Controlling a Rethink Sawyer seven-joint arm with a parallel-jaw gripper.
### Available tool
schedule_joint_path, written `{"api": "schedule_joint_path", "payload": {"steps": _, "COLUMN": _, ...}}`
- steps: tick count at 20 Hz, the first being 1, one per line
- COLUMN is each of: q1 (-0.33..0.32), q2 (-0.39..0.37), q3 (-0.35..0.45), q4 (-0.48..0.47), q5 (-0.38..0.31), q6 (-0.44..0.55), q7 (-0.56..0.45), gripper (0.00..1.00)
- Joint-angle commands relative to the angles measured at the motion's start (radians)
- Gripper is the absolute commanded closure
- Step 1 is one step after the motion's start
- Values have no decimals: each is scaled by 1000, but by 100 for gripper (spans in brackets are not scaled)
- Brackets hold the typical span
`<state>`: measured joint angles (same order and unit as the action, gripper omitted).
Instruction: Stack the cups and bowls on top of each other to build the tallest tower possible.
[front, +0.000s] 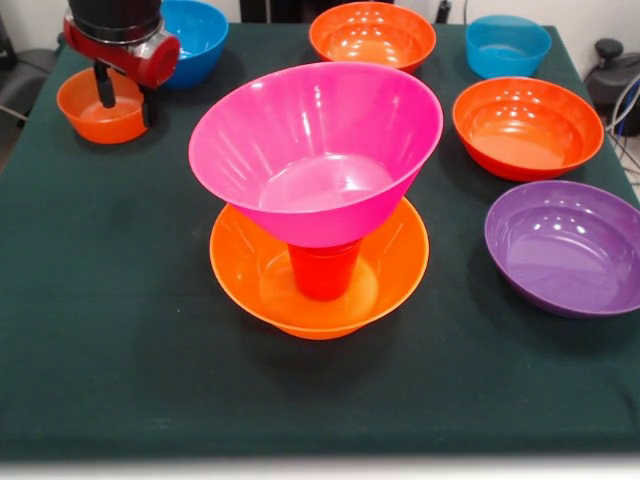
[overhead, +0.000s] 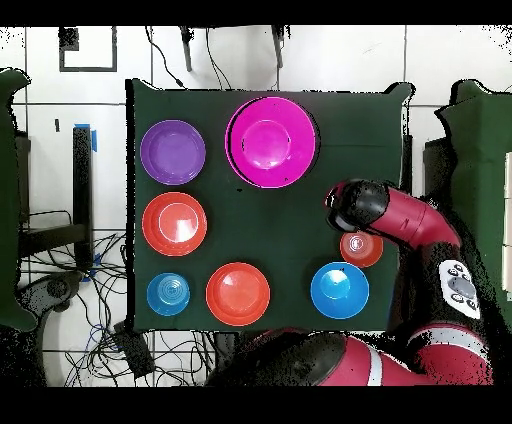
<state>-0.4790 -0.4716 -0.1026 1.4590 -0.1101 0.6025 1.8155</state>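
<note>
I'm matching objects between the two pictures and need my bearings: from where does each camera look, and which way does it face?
Front view: sits across the table facing the robot, looking down over the pink bowl resting on the red cup in the yellow-orange bowl; only the gripper and wrist show, top left.
Overhead view: sits above, looking straight down, robot base at the bottom; the arm bends in from the right.
Shared: the pink bowl, the purple bowl and the small orange bowl by the gripper.
</note>
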Motion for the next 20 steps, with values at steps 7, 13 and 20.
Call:
{"api": "schedule_joint_path", "payload": {"steps": 7, "q1": 36, "q2": 83, "q3": 50, "q4": 48, "q5": 17, "q6": -107, "q7": 163, "gripper": 0}}
{"api": "schedule_joint_path", "payload": {"steps": 13, "q1": 39, "q2": 101, "q3": 42, "q4": 52, "q5": 20, "q6": -126, "q7": 167, "gripper": 0}}
{"api": "schedule_joint_path", "payload": {"steps": 20, "q1": 44, "q2": 104, "q3": 35, "q4": 59, "q5": 21, "q6": -135, "q7": 169, "gripper": 0}}
